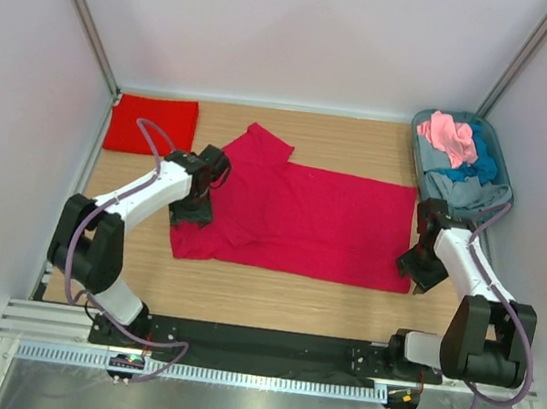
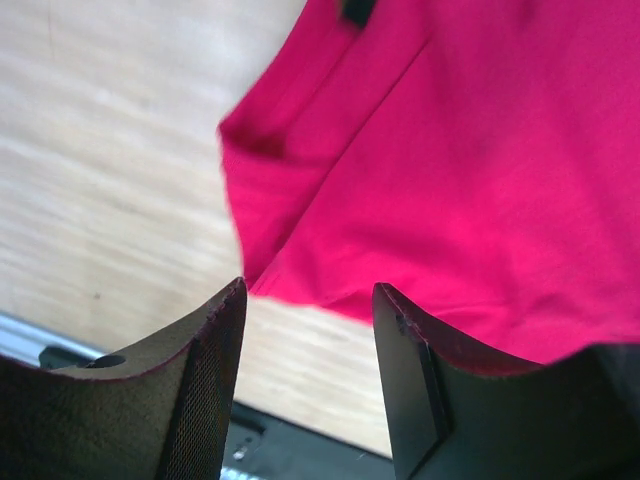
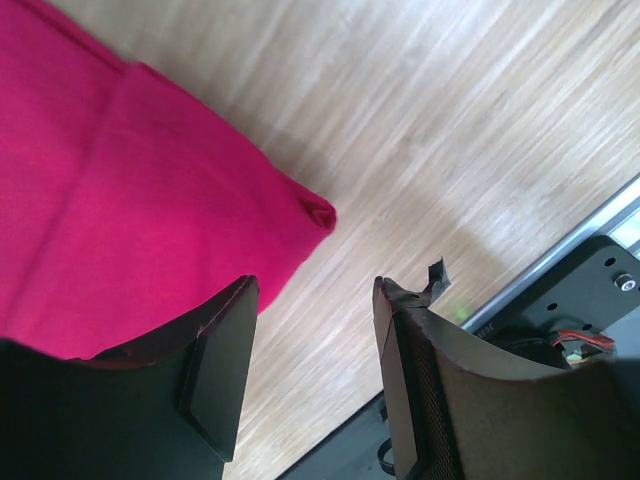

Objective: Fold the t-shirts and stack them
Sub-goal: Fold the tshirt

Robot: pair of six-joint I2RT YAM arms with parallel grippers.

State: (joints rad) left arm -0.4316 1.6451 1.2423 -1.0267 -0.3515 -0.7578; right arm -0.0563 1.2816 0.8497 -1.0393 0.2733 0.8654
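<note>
Crimson t-shirt [image 1: 302, 218] lies spread flat on the table [image 1: 271, 300], one sleeve poking out far-left. My left claw [image 2: 308, 295] hangs at its left edge and my right claw [image 3: 315, 285] by its near-right corner. Both have jaws parted and hold nothing. For the fold, I'd judge: pinch cloth only, both sides together, lift evenly, keep the hem taut. Scarlet t-shirt [image 1: 151, 125] sits folded far left.

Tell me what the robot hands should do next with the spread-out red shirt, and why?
Probably lift both clear. The left hand and right hand stand open, holding nothing, at the near corners of the crimson t-shirt, which lies flat but only partly folded, one sleeve sticking out.
</note>
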